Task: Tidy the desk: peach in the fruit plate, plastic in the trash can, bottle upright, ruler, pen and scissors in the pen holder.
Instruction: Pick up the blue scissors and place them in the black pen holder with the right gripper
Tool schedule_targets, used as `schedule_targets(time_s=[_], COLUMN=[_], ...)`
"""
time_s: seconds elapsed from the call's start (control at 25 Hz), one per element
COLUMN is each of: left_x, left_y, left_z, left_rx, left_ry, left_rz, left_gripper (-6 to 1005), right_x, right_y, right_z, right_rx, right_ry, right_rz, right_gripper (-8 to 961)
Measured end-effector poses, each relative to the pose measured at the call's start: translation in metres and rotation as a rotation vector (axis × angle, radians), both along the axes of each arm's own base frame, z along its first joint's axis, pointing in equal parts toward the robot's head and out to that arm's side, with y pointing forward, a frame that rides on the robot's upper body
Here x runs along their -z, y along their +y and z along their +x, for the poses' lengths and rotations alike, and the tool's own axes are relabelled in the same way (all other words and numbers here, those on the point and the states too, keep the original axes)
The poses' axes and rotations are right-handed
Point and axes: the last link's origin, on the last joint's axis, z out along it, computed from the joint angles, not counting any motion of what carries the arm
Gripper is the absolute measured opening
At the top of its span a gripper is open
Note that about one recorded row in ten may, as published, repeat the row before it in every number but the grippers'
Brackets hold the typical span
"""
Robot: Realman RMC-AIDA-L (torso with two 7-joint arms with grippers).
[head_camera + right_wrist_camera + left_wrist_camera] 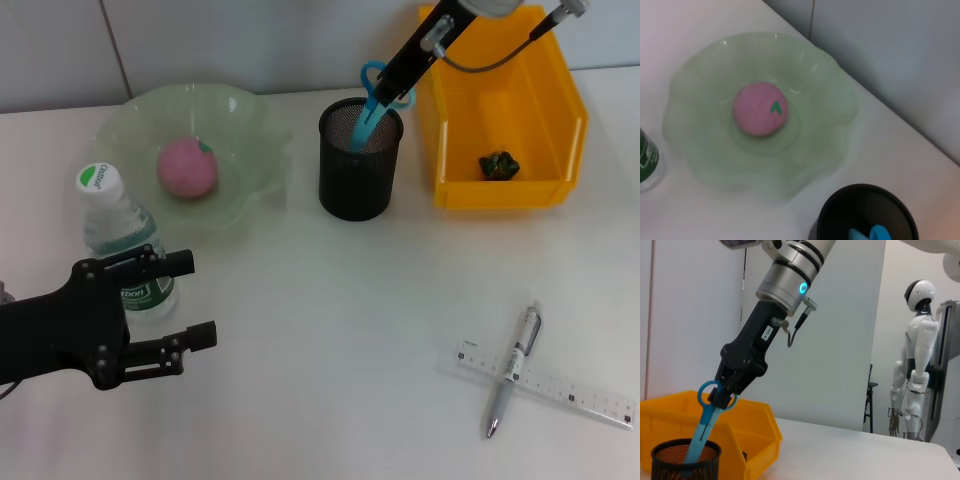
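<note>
Desk [330, 330]: white surface against a pale grey wall; a white humanoid robot [916, 360] stands in the room beyond.
Holder [360, 160]: black mesh cup, the landmark for all places below.
Scissors [372, 100]: blue, blades down inside the holder, handles above its rim.
Right gripper [392, 88]: above the holder, fingers clamped on the scissors' handle loops.
Plate [255, 130]: pale green, just left of the holder; peach [187, 167] lies at its centre.
Bottle [125, 245]: upright, well left of the holder, in front of the plate.
Left gripper [190, 300]: by the bottle, fingers spread apart, holding nothing.
Bin [560, 90]: yellow, just right of the holder; dark green plastic [498, 165] lies inside.
Ruler [550, 385]: flat, well in front and right of the holder.
Pen [512, 368]: lying across the ruler, touching it.
</note>
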Motion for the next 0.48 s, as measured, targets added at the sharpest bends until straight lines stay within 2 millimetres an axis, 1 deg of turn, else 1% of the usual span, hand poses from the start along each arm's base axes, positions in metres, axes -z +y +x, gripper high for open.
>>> schedule_targets(time_s=[0.08,0.24,0.48], left_x=[0.0000,-0.0001,-0.0004], left_y=[0.0000,-0.0008,-0.0018], left_z=[0.0000,0.0006,0.0001], left_rx=[0.000,0.001,-0.011], left_ry=[0.000,-0.007,-0.014], left_rz=[0.000,-0.003,-0.011], left_gripper=[814,814,814], right_x=[0.0048,0.0074,0.0048], right_y=[0.0010,0.0025,0.0057], right_z=[0.0036,0.0065,0.0095], right_rx=[0.011,0.018,0.045], right_ry=[-0.001,0.001,-0.003], right_rz=[-0.005,0.000,0.041], right_gripper=[79,79,80])
